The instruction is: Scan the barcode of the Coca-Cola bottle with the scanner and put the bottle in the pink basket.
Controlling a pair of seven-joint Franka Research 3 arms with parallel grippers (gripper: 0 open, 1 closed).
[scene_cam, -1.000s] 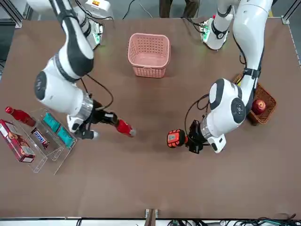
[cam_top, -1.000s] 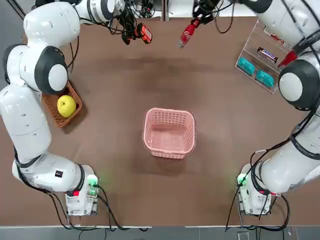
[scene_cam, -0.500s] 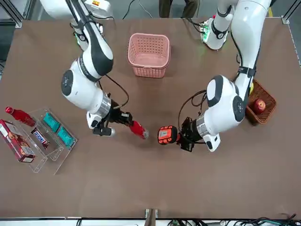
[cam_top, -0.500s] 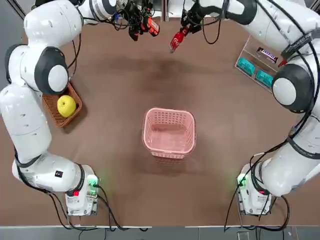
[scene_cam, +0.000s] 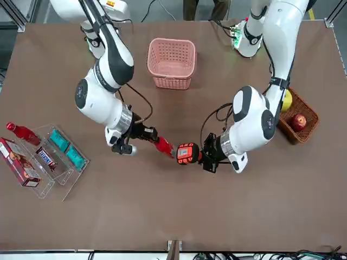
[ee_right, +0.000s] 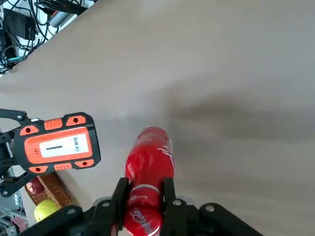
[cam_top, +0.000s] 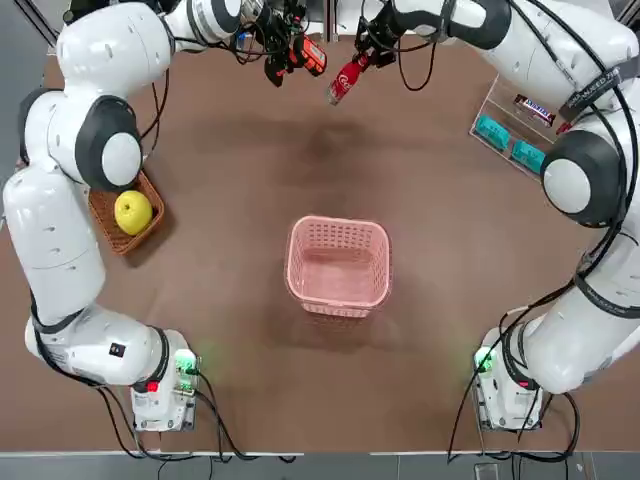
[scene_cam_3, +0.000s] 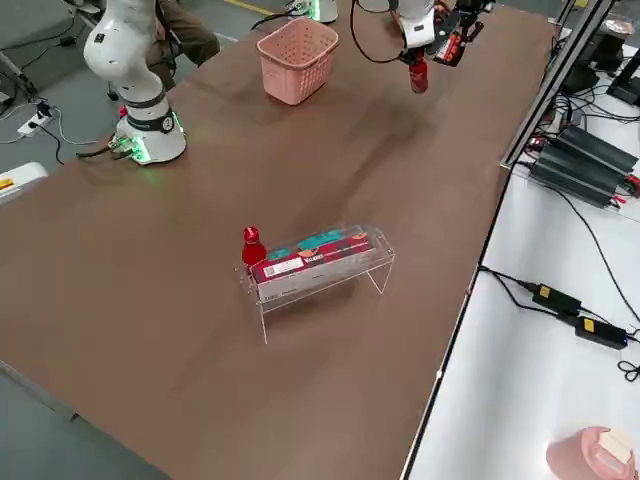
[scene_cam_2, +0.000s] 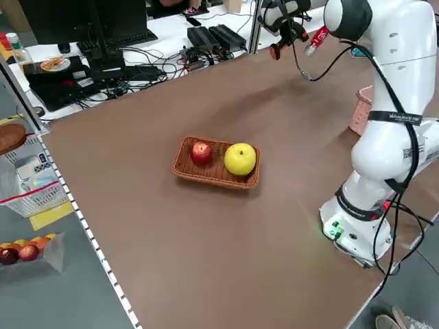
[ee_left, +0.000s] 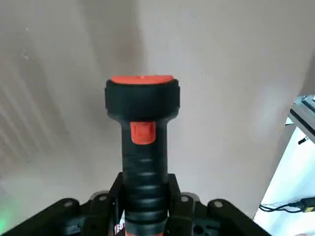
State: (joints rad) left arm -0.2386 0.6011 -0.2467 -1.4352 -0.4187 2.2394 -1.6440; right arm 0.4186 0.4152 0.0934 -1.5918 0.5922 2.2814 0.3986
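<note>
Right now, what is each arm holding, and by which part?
Left fingers grip the scanner by its handle; right fingers grip the red bottle near one end.

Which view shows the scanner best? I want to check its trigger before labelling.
The left wrist view: the scanner stands large there, its orange trigger unobstructed. The right wrist view shows its screen; top, front and both side views show it small.
</note>
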